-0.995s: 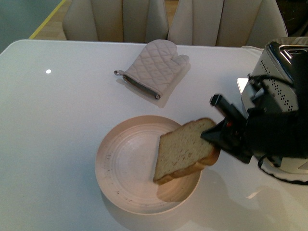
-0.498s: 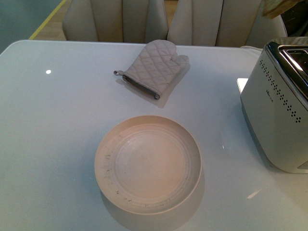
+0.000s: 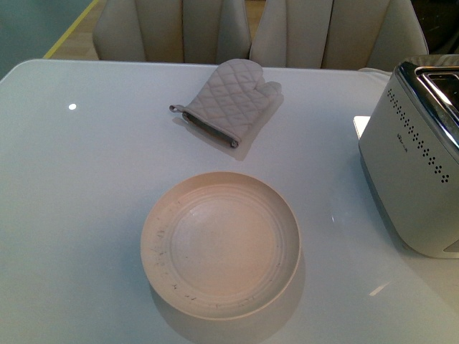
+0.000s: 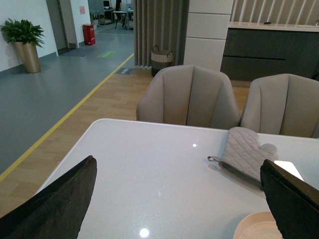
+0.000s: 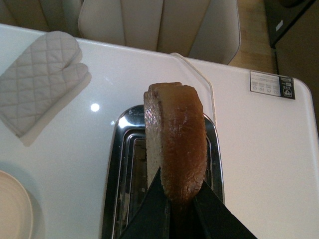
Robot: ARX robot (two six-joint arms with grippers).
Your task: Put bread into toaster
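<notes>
My right gripper [image 5: 172, 199] is shut on the bread [image 5: 174, 139], a slice seen edge-on with its brown crust facing the camera. It hangs above the chrome top slots of the toaster [image 5: 127, 164], lined up lengthwise with them. In the front view the white toaster [image 3: 412, 165] stands at the right edge of the table, and neither arm nor the bread shows there. My left gripper [image 4: 179, 199] is open over the table, nothing between its black fingers [image 4: 60, 204].
An empty beige plate [image 3: 161, 215] sits at the table's front middle. A quilted grey oven mitt [image 3: 229, 100] lies behind it. Beige chairs [image 3: 172, 29] line the far edge. The toaster's cord [image 5: 197, 74] runs off behind it.
A second ago the right gripper held the bread tilted over the plate. It then rose up and right, and has now left the front view entirely.
</notes>
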